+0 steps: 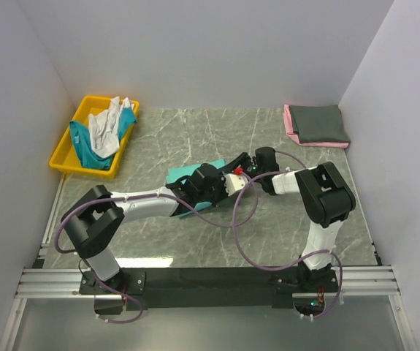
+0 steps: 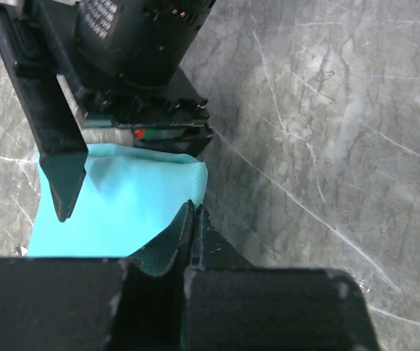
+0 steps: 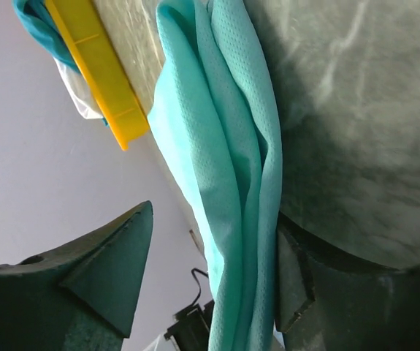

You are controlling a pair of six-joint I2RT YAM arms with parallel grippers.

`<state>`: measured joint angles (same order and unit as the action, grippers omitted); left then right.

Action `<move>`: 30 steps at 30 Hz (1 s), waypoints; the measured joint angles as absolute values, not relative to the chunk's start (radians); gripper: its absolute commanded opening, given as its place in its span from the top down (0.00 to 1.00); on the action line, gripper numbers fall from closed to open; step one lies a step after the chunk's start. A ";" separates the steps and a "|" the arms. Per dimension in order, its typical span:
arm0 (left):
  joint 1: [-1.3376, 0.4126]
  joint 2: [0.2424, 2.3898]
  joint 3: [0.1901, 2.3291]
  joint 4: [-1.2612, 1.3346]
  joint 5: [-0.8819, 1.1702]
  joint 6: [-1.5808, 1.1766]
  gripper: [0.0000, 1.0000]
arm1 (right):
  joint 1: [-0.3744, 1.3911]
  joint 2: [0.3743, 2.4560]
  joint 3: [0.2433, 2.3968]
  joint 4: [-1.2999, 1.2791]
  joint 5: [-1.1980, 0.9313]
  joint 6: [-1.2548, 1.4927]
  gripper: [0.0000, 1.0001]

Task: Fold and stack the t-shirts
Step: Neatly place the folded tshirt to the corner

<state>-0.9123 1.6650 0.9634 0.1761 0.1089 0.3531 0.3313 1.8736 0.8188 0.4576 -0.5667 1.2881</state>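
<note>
A sea-green t-shirt (image 1: 182, 178) lies folded mid-table. My left gripper (image 1: 226, 181) is at its right end; in the left wrist view its jaws (image 2: 193, 218) are pressed together at the cloth's raised edge (image 2: 129, 205), seemingly pinching it. My right gripper (image 1: 236, 165) faces it from the right, open. In the right wrist view (image 3: 217, 219) the shirt's layered edge (image 3: 231, 168) hangs between the spread jaws, against the right one. A right finger (image 2: 60, 168) shows over the cloth. A white t-shirt (image 1: 107, 123) and a teal one (image 1: 87, 150) lie in the bin.
The yellow bin (image 1: 62, 162) stands at the back left, also in the right wrist view (image 3: 104, 80). A folded dark grey t-shirt (image 1: 319, 123) lies on a pink one (image 1: 291, 126) at the back right. Walls close in both sides and the back.
</note>
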 measured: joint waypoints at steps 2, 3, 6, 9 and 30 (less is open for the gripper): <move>-0.909 1.676 0.970 0.176 0.109 0.353 0.99 | 0.341 1.884 0.835 0.451 -0.550 1.282 0.38; -0.908 1.682 0.972 0.178 0.109 0.352 0.99 | 0.345 1.894 0.844 0.450 -0.542 1.278 0.41; -0.904 1.695 0.978 0.178 0.109 0.352 0.99 | 0.351 1.935 0.866 0.450 -0.530 1.267 0.49; -0.901 1.697 0.979 0.178 0.113 0.348 0.99 | 0.352 1.969 0.875 0.455 -0.528 1.261 0.57; -0.668 1.365 0.979 0.008 0.258 0.242 0.13 | 0.281 1.930 1.149 0.054 -0.365 0.667 1.00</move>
